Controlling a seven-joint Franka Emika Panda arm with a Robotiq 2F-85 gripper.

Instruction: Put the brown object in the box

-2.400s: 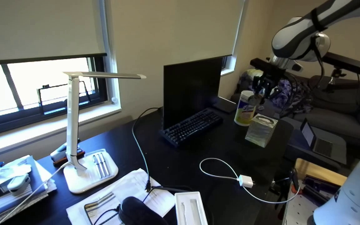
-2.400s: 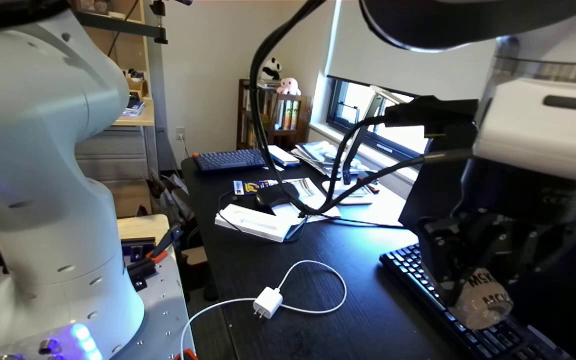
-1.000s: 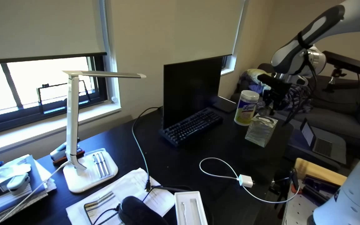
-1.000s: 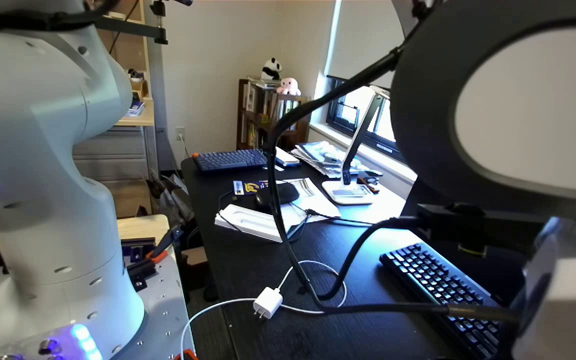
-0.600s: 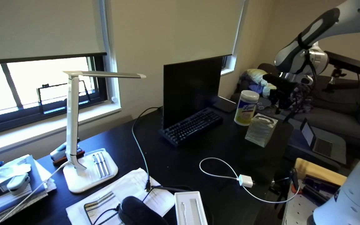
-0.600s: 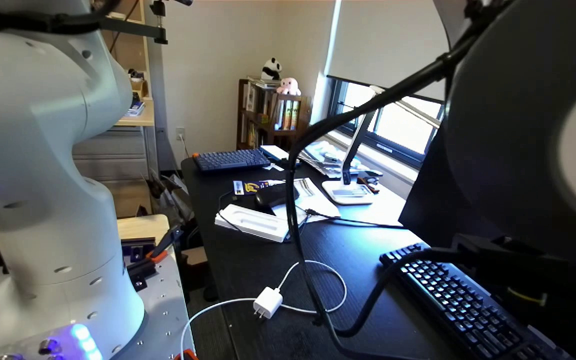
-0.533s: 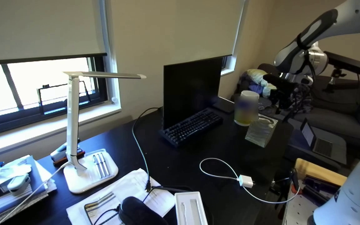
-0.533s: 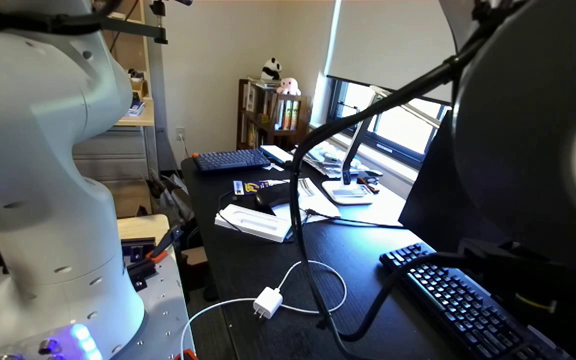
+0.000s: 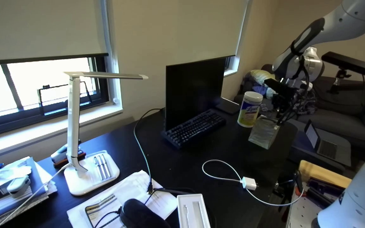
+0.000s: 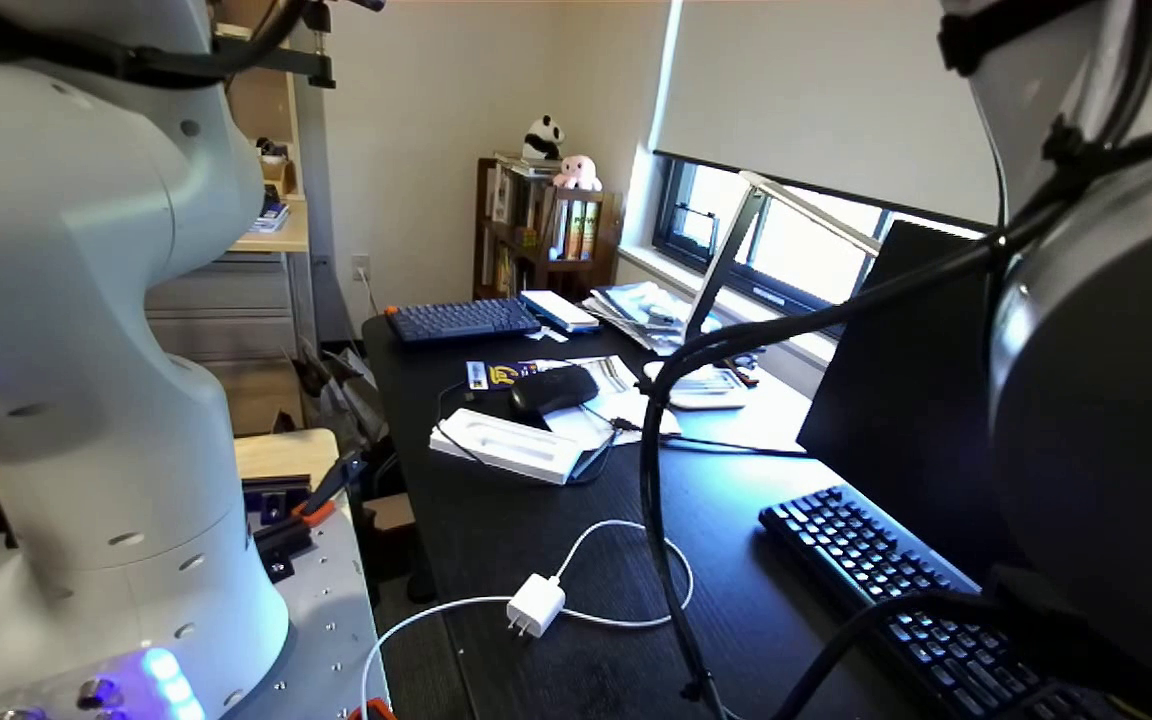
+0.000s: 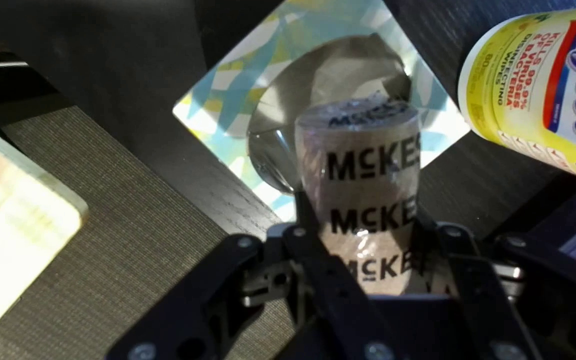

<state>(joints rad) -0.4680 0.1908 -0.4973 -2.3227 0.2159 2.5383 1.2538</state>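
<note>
As the gripper (image 11: 363, 220) clasped both sides of the brown roll (image 11: 360, 170), the box (image 11: 228, 105) lay toward wrist-view twelve o'clock.

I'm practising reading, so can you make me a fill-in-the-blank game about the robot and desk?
The gripper holds a bandage roll whose printed letters are coloured ____.
Beside the tissue box stands a wipes canister with the brand name ____.
The wall charger is coloured ____.

Missing words: black; Lysol; white.
</note>
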